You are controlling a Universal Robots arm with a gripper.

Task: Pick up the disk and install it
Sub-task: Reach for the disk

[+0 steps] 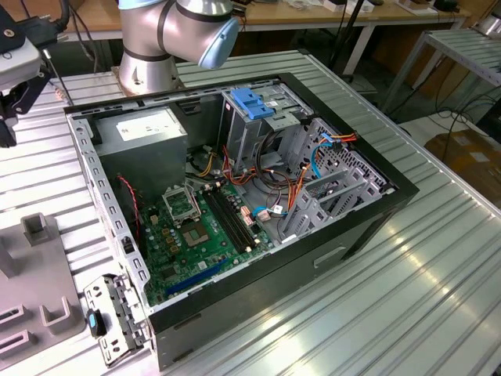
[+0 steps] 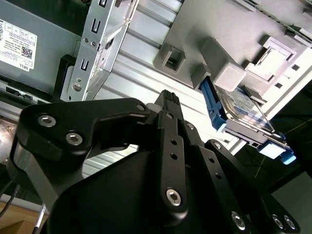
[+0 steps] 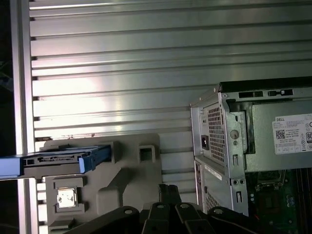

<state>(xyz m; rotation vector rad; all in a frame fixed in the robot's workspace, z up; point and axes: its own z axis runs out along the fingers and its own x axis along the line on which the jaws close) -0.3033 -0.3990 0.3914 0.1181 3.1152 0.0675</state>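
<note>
Disk, a flat silver metal hard drive in blue plastic rails (image 3: 53, 161), stands on edge in grey moulded plastic holder (image 1: 47, 274), exterior view's left of open black metal computer case (image 1: 266, 294); black claw (image 3: 168, 189) near, pressed together, empty.

Blue-railed silver disk (image 3: 53, 160), silver ribbed table (image 3: 122, 58), green motherboard (image 1: 184, 251)

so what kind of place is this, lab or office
Most likely a robotics lab or workshop: an opened computer case lies on a ribbed metal table, the robot arm stands on that table, and the disk sits in a grey fixture nearby.
</note>
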